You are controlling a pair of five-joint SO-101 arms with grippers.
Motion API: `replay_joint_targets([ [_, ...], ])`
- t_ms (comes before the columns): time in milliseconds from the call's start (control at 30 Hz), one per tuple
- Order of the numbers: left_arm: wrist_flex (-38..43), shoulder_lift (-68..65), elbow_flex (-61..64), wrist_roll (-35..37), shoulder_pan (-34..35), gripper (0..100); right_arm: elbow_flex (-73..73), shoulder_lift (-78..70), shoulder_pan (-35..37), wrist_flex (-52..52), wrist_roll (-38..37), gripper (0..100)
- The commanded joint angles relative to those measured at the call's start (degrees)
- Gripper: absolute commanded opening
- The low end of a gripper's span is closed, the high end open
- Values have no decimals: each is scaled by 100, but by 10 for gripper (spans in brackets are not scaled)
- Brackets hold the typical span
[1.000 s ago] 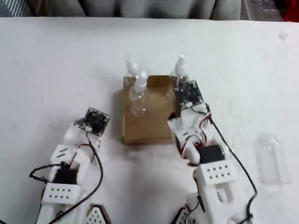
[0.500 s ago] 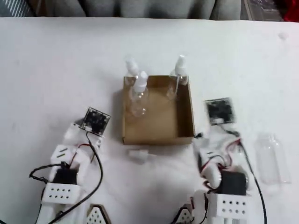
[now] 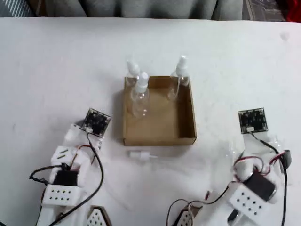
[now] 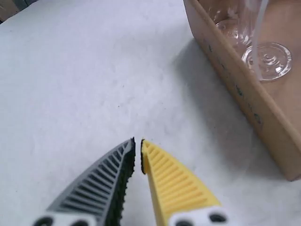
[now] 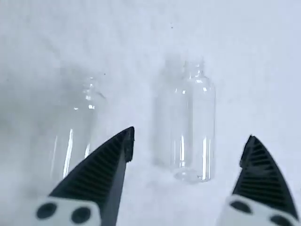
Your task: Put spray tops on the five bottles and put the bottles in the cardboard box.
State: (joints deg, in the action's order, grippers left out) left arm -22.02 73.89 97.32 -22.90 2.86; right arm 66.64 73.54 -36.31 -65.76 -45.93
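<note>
Left arm [image 3: 70, 160] at the near-left part of the table [image 3: 56, 61]; left gripper [image 4: 138, 141] low over the cloth, its grey and yellow fingers closed tip to tip with nothing between them.

Box [image 3: 160, 140] near mid-table, just right of the left arm, open side up; in the left wrist view its side wall [image 4: 244, 89] stands between the gripper and the glass inside.

Three capped bottles upright in the box; two [image 3: 140, 96] [image 3: 133, 70] in the far-left corner, close together; one [image 3: 178, 75] in the far-right corner; the near half of the box floor bare cardboard.

Loose spray top [image 3: 141, 154] lying flat on the table just outside the box's near wall, toward its left end, between the two arms and touching neither.

Right arm [image 3: 254, 183] at the near-right part of the table, well apart from the box; right gripper [image 5: 188, 141] spread wide, holding nothing.

Two uncapped bottles [image 5: 193, 127] [image 5: 77, 136] lying side by side on the cloth beyond its fingers; one shows between the spread tips, the other partly behind one finger.
</note>
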Motion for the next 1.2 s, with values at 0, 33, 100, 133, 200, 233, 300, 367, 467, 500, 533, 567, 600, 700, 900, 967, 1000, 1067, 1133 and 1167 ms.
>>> replay_joint_targets([
  [0, 176, 66, -9, -70, 48, 28, -519, -1349, -330, 321, -466, 304],
  [33, 176, 66, -9, -70, 48, 28, -756, -1763, -400, 312, -484, 304],
  [100, 176, 66, -9, -70, 48, 28, -1319, -2624, -523, 268, -554, 304],
  [133, 176, 66, -9, -70, 48, 28, -1635, -3073, -558, 207, -642, 304],
  [200, 176, 66, -9, -70, 48, 28, -2295, -3978, -681, 4, -879, 304],
  [233, 176, 66, -9, -70, 48, 28, -2620, -4400, -725, -110, -985, 304],
  [300, 176, 57, -9, -70, 48, 28, -3297, -5218, -813, -330, -1116, 304],
  [367, 176, 57, -9, -70, 48, 28, -3921, -5938, -901, -479, -1134, 304],
  [467, 176, 57, -9, -70, 48, 28, -4659, -6853, -963, -620, -1152, 304],
  [500, 176, 57, -9, -70, 48, 28, -4870, -7125, -963, -629, -1160, 304],
  [533, 176, 57, -9, -70, 48, 28, -5037, -7345, -971, -629, -1160, 304],
  [567, 176, 57, -9, -70, 48, 28, -5213, -7556, -971, -629, -1160, 304],
  [600, 176, 57, -9, -70, 48, 28, -5354, -7749, -971, -629, -1160, 304],
  [700, 176, 57, -9, -70, 48, 28, -5688, -8198, -945, -629, -1160, 304],
  [900, 176, 57, -9, -70, 48, 28, -6004, -8796, -936, -629, -1160, 304],
  [967, 176, 57, -9, -70, 48, 28, -6013, -8866, -936, -620, -1160, 304],
  [1000, 176, 57, -9, -70, 48, 28, -6013, -8892, -936, -620, -1160, 304],
  [1067, 176, 57, -9, -70, 48, 28, -6013, -8892, -936, -620, -1152, 292],
  [1133, 176, 57, -9, -70, 48, 28, -6013, -8892, -954, -620, -1134, 240],
  [1167, 176, 57, -9, -70, 48, 28, -6013, -8892, -954, -629, -1125, 203],
])
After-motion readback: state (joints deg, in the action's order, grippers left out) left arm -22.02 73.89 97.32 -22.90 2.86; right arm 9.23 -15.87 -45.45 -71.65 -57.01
